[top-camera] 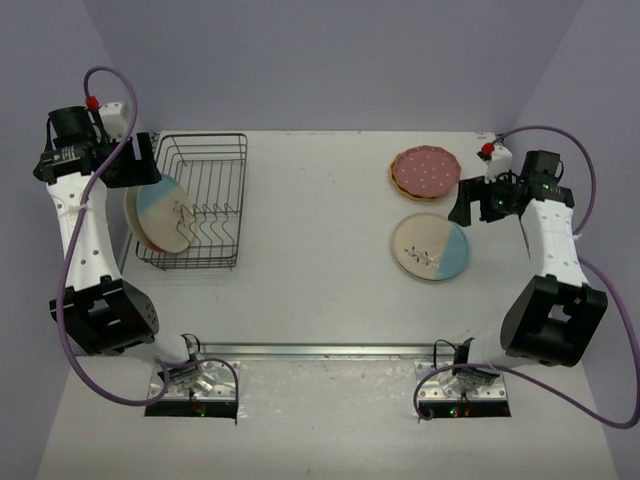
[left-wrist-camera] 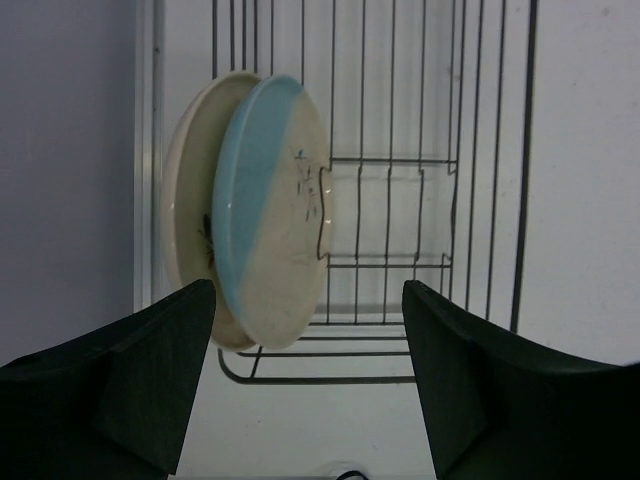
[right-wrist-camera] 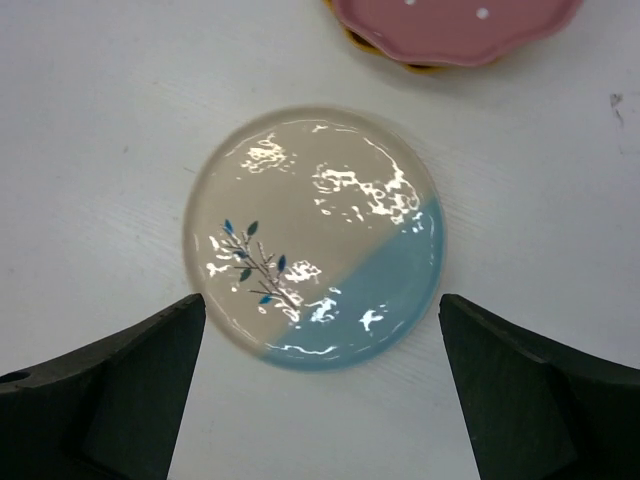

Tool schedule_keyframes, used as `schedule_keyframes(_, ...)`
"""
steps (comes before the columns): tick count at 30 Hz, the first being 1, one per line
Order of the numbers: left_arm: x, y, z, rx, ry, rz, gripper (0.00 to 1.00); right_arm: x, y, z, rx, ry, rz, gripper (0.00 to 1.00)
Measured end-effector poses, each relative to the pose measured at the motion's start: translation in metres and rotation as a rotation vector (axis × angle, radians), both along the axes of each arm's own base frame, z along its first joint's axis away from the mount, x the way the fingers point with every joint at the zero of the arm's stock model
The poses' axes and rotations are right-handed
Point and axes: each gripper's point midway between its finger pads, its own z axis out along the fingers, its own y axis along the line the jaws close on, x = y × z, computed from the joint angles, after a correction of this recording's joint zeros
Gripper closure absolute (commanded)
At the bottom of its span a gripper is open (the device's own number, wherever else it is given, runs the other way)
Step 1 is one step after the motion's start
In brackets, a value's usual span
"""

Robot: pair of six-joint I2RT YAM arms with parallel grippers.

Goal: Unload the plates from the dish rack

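The dark wire dish rack (top-camera: 212,137) stands at the left. Two cream plates stand on edge in its left end: a blue-tinted leaf-sprig one (top-camera: 163,212) (left-wrist-camera: 275,215) in front, another cream plate (left-wrist-camera: 188,230) right behind it. My left gripper (top-camera: 148,166) (left-wrist-camera: 308,385) is open and empty, over the rack's left end, apart from the plates. On the right, a blue-tinted leaf-sprig plate (top-camera: 430,247) (right-wrist-camera: 315,235) lies flat on the table. A pink dotted plate (top-camera: 427,170) (right-wrist-camera: 455,22) lies on a yellow-orange one (right-wrist-camera: 400,62). My right gripper (top-camera: 463,205) (right-wrist-camera: 320,395) is open and empty above the blue plate's far right edge.
The rack (left-wrist-camera: 400,160) shows bare divider tines to the right of the two plates. A purple wall runs close along the rack's left side (left-wrist-camera: 60,150). A metal rail (top-camera: 320,350) crosses the table's near edge by the arm bases.
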Motion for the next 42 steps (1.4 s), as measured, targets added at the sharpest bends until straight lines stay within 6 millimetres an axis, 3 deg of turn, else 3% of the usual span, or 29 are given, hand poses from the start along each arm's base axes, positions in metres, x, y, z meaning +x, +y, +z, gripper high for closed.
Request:
schedule_keyframes(3, -0.007, 0.018, -0.025, -0.006, 0.093, -0.008, 0.3, -0.002, 0.029, 0.019, -0.009, -0.063, 0.061, 0.01)
schedule_keyframes(5, -0.012, 0.019, -0.038, -0.015, 0.144, -0.035, 0.31, -0.007, 0.043, 0.024, -0.003, -0.086, 0.085, 0.01)
schedule_keyframes(10, -0.019, 0.014, -0.046, -0.016, 0.183, -0.084, 0.31, -0.018, 0.061, 0.008, 0.026, -0.058, 0.094, 0.01)
schedule_keyframes(16, -0.019, 0.019, -0.054, -0.007, 0.21, -0.065, 0.32, -0.033, 0.069, -0.016, 0.051, 0.008, 0.091, 0.01)
schedule_keyframes(29, 0.002, 0.034, -0.103, -0.041, 0.292, -0.031, 0.44, -0.029, 0.068, -0.002, 0.037, -0.066, 0.093, 0.01)
schedule_keyframes(37, 0.013, 0.029, -0.119, -0.068, 0.285, -0.042, 0.76, -0.029, 0.07, -0.002, 0.047, -0.066, 0.1, 0.01)
schedule_keyframes(42, 0.018, 0.016, -0.121, -0.085, 0.272, -0.078, 0.95, -0.03, 0.072, -0.002, 0.053, -0.063, 0.103, 0.01)
